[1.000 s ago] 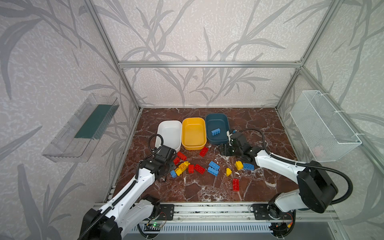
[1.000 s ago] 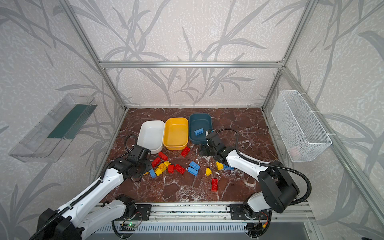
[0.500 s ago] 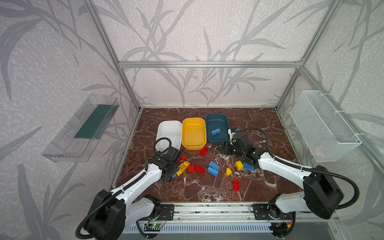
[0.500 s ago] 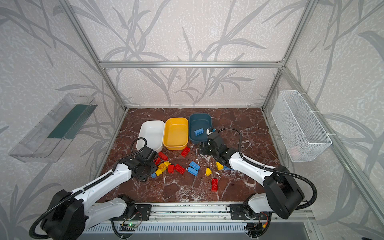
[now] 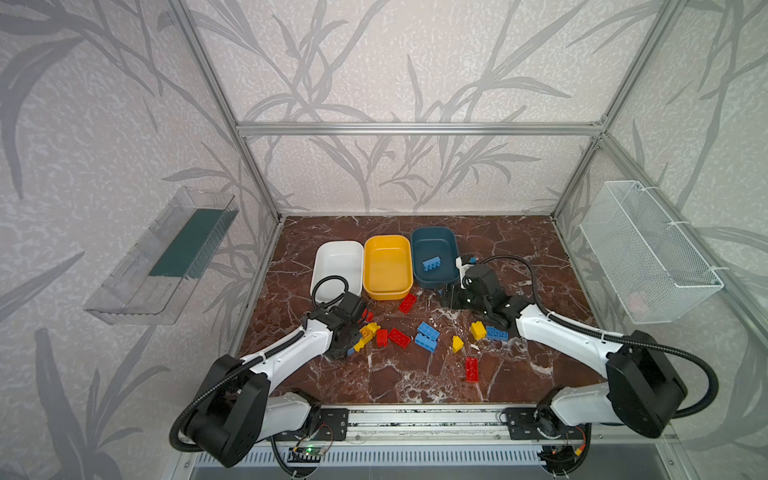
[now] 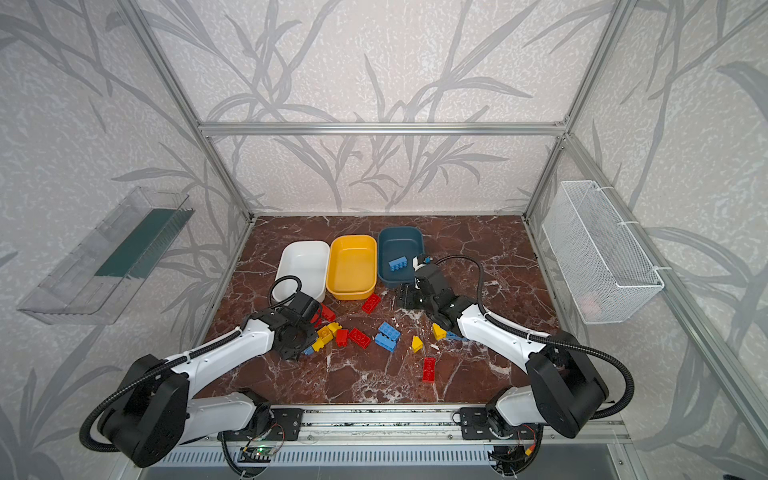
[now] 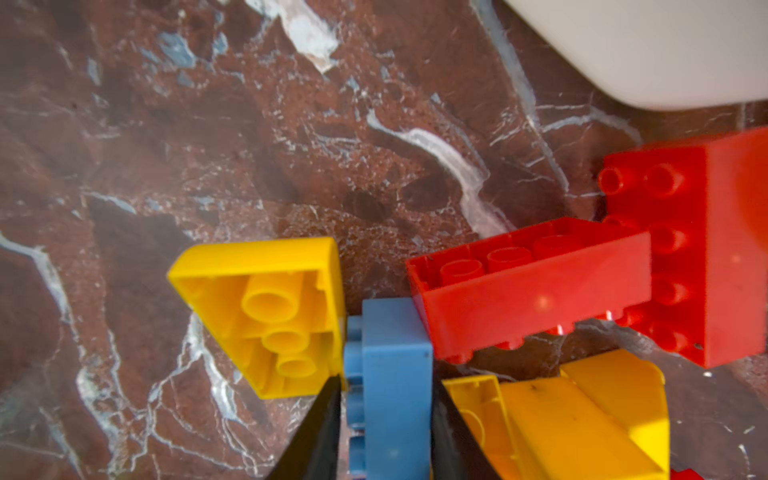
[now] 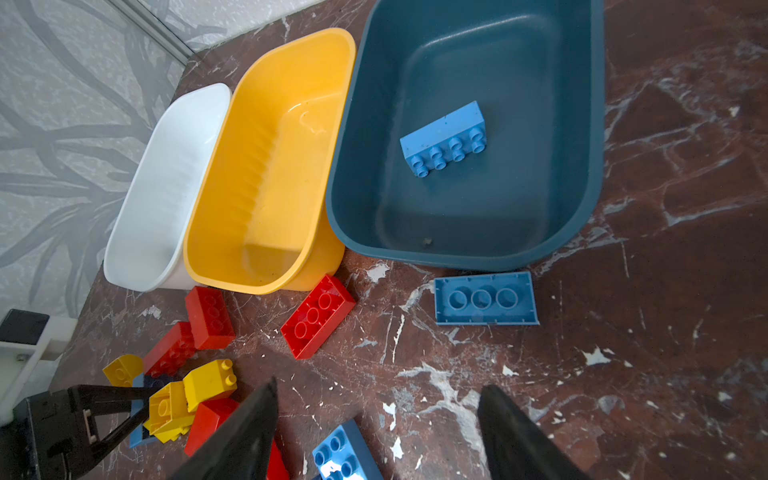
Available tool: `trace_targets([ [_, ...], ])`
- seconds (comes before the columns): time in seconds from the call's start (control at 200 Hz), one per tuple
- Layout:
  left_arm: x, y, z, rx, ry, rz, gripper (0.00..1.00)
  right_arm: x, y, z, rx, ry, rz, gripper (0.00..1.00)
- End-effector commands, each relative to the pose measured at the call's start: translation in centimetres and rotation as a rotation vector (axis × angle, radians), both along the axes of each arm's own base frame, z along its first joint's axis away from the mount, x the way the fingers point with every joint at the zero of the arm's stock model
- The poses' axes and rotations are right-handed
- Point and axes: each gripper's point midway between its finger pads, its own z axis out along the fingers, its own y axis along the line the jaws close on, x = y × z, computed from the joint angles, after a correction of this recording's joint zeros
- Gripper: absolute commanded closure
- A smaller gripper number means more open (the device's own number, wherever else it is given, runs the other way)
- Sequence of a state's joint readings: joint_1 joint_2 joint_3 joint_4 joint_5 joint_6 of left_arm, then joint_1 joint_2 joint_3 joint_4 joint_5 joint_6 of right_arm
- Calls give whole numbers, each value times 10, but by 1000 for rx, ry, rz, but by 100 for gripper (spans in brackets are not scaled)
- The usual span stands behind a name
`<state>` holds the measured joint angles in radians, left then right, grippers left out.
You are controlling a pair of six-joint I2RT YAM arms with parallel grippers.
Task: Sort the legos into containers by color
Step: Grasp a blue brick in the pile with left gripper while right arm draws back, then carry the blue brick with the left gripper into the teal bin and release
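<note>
Marble top [image 5: 519, 249] | L pincer [image 7: 386, 380] clamped on blue brick [image 7: 395, 349] | R pincer [image 8: 378, 385] wide, nr teal tub [image 8: 498, 216]

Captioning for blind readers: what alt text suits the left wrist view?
Two black fingers grip a light blue brick lying on its side on a red marble table. An upturned yellow brick and two red bricks flank it, with a white tub corner beyond.
</note>
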<state>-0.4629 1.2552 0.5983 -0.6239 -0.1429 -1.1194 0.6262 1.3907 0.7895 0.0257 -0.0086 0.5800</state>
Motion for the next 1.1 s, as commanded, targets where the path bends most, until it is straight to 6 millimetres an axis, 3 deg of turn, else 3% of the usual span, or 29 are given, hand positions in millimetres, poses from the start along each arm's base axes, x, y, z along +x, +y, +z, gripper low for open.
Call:
trace_targets([
  [0.0, 0, 8, 1, 55, 15, 13, 71, 1, -1, -2, 3, -5, -6, 23],
  [0.18, 4, 6, 4, 61, 12, -5, 76, 1, -2, 0, 0, -10, -8, 23],
  [0.395, 11, 8, 23, 82, -25, -28, 77, 1, -2, 0, -4, -13, -9, 23],
  [0.755, 24, 11, 65, 118, -101, -83, 79, 2, -2, 0, -8, -14, -8, 23],
  [1.095, 57, -12, 125, 110, -218, -276, 80, -5, -7, 11, -10, -25, -6, 23],
])
